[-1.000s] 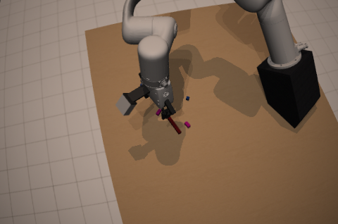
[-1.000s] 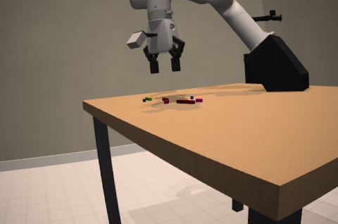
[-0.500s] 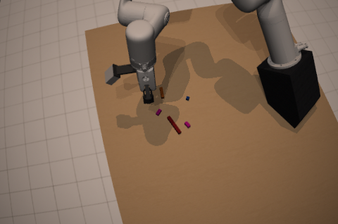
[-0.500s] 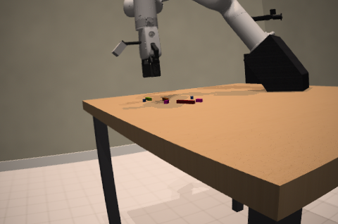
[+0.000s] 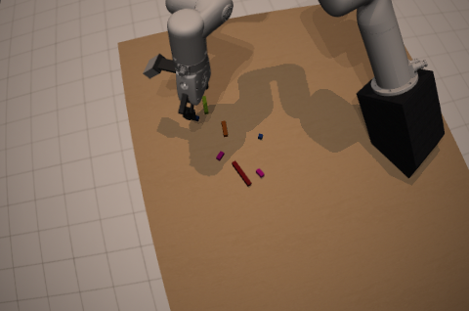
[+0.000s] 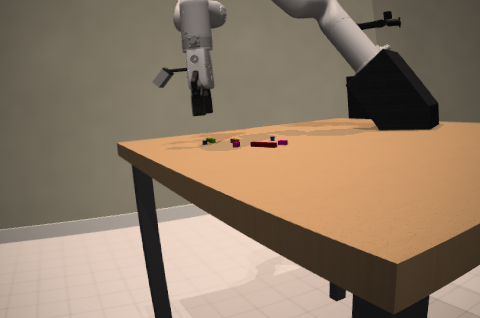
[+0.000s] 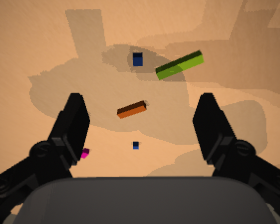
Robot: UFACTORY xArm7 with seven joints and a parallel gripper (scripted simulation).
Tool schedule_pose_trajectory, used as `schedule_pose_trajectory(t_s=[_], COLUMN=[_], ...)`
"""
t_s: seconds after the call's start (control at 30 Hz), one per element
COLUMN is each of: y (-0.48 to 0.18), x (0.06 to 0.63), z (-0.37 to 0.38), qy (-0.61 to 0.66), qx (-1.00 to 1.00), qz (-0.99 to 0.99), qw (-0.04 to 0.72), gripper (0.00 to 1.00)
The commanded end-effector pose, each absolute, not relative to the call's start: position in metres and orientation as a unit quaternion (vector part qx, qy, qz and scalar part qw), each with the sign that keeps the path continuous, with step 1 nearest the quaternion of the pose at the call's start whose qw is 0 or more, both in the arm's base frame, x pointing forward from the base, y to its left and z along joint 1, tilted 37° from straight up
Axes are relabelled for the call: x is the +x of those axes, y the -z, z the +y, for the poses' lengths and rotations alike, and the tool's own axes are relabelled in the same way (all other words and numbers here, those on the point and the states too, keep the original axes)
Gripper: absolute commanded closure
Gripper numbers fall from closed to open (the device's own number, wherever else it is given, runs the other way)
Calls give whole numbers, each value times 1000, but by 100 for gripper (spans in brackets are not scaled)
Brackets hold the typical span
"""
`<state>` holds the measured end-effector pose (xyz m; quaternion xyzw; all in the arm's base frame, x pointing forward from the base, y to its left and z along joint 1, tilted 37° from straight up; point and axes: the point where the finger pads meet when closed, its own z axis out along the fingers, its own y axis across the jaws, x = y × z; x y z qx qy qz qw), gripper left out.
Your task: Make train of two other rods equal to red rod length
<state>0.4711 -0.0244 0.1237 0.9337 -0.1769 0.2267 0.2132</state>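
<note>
The red rod (image 5: 241, 173) lies flat near the middle of the table, also in the side view (image 6: 263, 144). One magenta rod (image 5: 260, 172) lies just right of it and a second magenta rod (image 5: 220, 155) to its upper left. The orange rod (image 5: 224, 128) (image 7: 132, 109) and the lime rod (image 5: 205, 105) (image 7: 180, 65) lie further back. One blue rod (image 5: 260, 136) lies apart; another blue rod (image 7: 137, 59) is next to the lime rod's end. My gripper (image 5: 188, 113) (image 6: 201, 104) (image 7: 141, 106) is open and empty, well above the table over the lime and orange rods.
The arm's black base (image 5: 403, 123) stands at the table's right side. The table's left edge (image 5: 129, 102) is not far from the lime rod.
</note>
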Motion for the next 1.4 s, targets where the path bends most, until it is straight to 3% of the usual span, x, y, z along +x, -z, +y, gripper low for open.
schedule_pose_trajectory(t_s=[0.0, 1.37], y=[-132, -139], x=[472, 472], z=[-38, -59], qy=[-245, -259], qx=[924, 906], qz=[-221, -281], qw=[194, 183], gripper=[0, 0])
